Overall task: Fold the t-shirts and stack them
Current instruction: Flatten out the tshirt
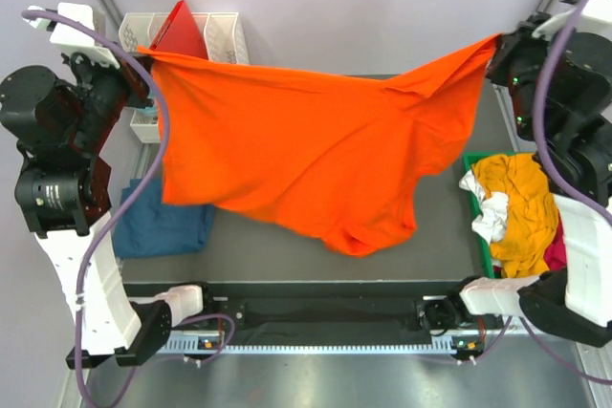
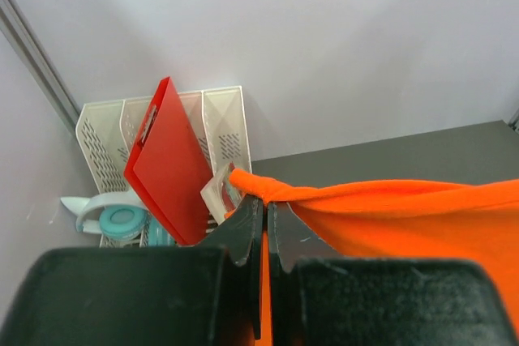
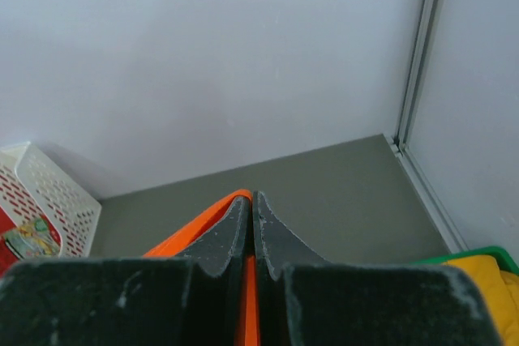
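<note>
Top external view, Mia asks: where is the orange t-shirt [image 1: 306, 160]?
Jon: Slung across the frame's upper middle, above the worktop [image 1: 287, 260]. Left gripper [image 1: 143, 64] pinches one corner at upper left, right gripper [image 1: 499, 45] the other at upper right, both clamped tight on cloth.
Mia: Advice?
Jon: Keep it taut and level, lower the sagging edge first, clear of the blue t-shirt [image 1: 163, 226] at lower left. Which edge is pinched, possibly the hem, I can't tell.
</note>
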You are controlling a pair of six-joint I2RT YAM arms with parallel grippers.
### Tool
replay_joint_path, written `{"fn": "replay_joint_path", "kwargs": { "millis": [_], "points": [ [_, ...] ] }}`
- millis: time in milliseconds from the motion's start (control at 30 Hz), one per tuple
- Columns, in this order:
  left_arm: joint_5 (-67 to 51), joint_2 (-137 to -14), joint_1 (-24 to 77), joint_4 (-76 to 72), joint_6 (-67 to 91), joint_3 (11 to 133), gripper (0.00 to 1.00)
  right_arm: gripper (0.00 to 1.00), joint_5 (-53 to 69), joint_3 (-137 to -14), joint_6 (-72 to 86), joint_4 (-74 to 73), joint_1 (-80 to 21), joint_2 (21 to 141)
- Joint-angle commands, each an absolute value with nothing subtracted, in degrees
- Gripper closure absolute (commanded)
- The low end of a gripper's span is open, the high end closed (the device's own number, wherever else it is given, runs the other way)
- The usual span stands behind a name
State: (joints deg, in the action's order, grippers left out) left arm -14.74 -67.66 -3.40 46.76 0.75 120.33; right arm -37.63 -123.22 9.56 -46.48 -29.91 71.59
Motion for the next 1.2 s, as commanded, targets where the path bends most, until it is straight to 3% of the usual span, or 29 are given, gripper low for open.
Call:
{"fn": "replay_joint_path", "kwargs": {
  "millis": [0, 633, 933, 1167],
  "points": [
    [-14.4, -62.0, -4.0, 41.9, -1.0, 117.7, 1.00, 1.00, -40.0, -126.9, 8.6, -46.2, -30.8, 68.3],
    [-21.9, -55.5, -4.6, 44.3, 1.8, 112.2, 1.00, 1.00, -43.2, -131.6, 5.2, -45.7, -31.7, 65.0],
    [-21.3, -63.9, -4.6, 36.3, 0.6, 101.7, 1.00, 1.00, -47.4, -124.8, 4.7, -41.5, -31.1, 75.0],
    [-18.9, -76.4, -4.0, 26.5, 0.8, 103.0, 1.00, 1.00, -39.5, -129.6, 9.9, -41.2, -20.0, 89.1]
  ]
}}
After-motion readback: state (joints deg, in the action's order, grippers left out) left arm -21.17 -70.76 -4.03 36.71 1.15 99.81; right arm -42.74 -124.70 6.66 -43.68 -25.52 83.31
